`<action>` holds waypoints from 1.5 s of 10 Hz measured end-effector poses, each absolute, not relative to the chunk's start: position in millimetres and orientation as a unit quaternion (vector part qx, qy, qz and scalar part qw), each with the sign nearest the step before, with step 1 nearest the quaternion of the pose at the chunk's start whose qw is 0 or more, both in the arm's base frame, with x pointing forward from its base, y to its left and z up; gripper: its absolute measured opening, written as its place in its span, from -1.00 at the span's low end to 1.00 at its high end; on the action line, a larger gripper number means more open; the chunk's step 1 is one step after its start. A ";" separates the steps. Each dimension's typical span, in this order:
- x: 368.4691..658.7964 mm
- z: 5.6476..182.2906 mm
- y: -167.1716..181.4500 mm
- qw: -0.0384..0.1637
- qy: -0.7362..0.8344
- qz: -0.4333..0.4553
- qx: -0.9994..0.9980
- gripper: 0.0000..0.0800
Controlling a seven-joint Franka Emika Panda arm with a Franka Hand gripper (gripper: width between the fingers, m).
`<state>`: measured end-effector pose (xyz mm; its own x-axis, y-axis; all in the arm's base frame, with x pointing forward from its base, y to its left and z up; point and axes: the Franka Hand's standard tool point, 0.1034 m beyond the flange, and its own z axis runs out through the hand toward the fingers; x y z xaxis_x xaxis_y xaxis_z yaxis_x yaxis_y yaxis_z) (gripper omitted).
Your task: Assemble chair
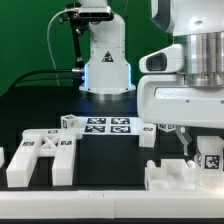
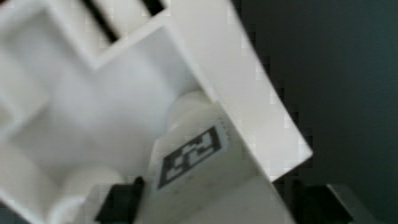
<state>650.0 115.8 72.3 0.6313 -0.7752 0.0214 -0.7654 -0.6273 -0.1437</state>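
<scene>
Here I am, hanging low over the front edge of the worktop, close to the corner on the exterior view's right, and my pincer (image 1: 197, 150) points straight down. Right beneath it stands a tagged white post (image 1: 210, 156), upright as far as I can tell, and just beside that, nearer the front edge, sits a notched white block (image 1: 168, 178). Over to my wrist view: the post (image 2: 196, 150) runs between my two dark fingers (image 2: 118, 200), its black-and-white tag facing the lens. The pincer (image 2: 222, 205) is about half open. The fingers have closed on the post, so I am clamping it. A big white slatted frame (image 2: 80, 90) fills the wrist view beside the post, and whether the two touch I cannot tell. Near the front corner on the exterior view's left lies a slotted white panel (image 1: 40, 160), flat and well apart from me. The marker board (image 1: 105, 125) lies mid-table toward the back edge, with a small tagged cube (image 1: 68, 122) just off one end and a short white piece (image 1: 147, 136) just off the other.
</scene>
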 end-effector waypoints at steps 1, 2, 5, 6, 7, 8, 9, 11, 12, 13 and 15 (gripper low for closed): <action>650.0 72.2 116.9 0.068 0.517 -0.033 -0.852 -0.03; 650.8 71.6 115.9 0.082 0.578 -0.021 -0.812 -0.03; 651.5 71.0 114.2 0.098 0.645 -0.007 -0.758 -0.03; 651.1 71.0 114.1 0.095 0.617 -0.009 -0.781 -0.03; 652.8 73.4 113.6 0.095 0.554 -0.018 -0.827 0.38; 654.9 75.3 110.8 0.095 0.473 -0.031 -0.876 0.38; 653.6 75.7 112.2 0.091 0.396 -0.035 -0.913 0.58; 652.1 75.5 112.9 0.085 0.323 -0.039 -0.942 0.61; 652.0 75.2 112.4 0.083 0.296 -0.041 -0.951 0.62; 652.0 75.1 112.3 0.082 0.276 -0.043 -0.957 0.62; 649.5 77.6 113.8 0.061 0.115 -0.048 -0.990 0.62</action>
<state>649.5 113.8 77.6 0.9692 -0.2330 0.0804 -0.2213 -0.9663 -0.1317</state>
